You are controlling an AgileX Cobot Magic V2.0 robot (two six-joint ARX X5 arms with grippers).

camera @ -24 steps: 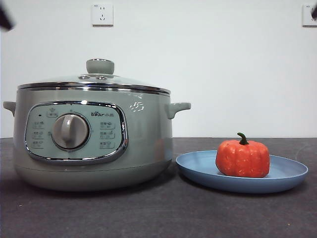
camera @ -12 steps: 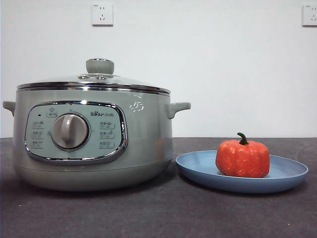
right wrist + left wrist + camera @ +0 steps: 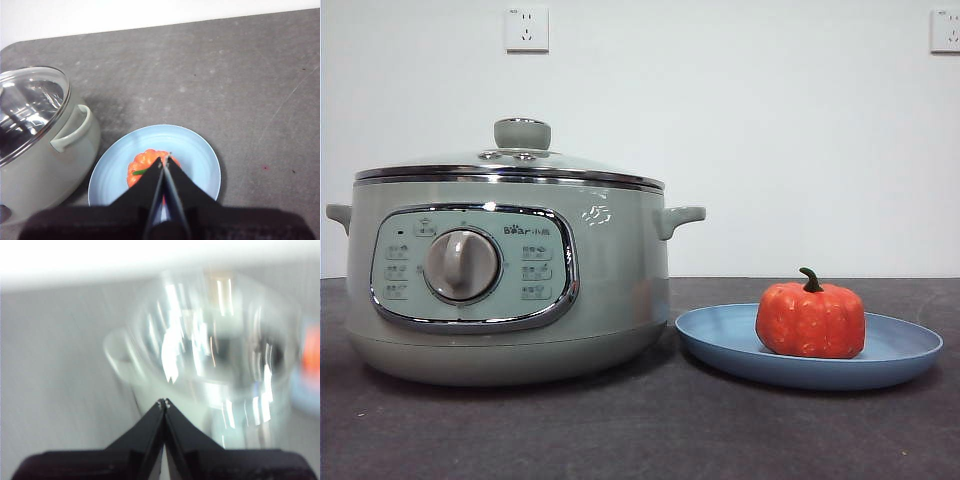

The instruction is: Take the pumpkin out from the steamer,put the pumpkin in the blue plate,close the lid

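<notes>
Only the wrist views showed grippers: the left gripper (image 3: 164, 402) and right gripper (image 3: 165, 159) both had jaws pressed together, empty. The pumpkin (image 3: 810, 319) sat on the blue plate (image 3: 900, 352), lower right in the front view.

Pumpkin (image 3: 810, 320) on blue plate (image 3: 720, 340)

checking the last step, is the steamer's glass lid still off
No, the steel-rimmed glass lid sits closed on the sage-green steamer.
</notes>
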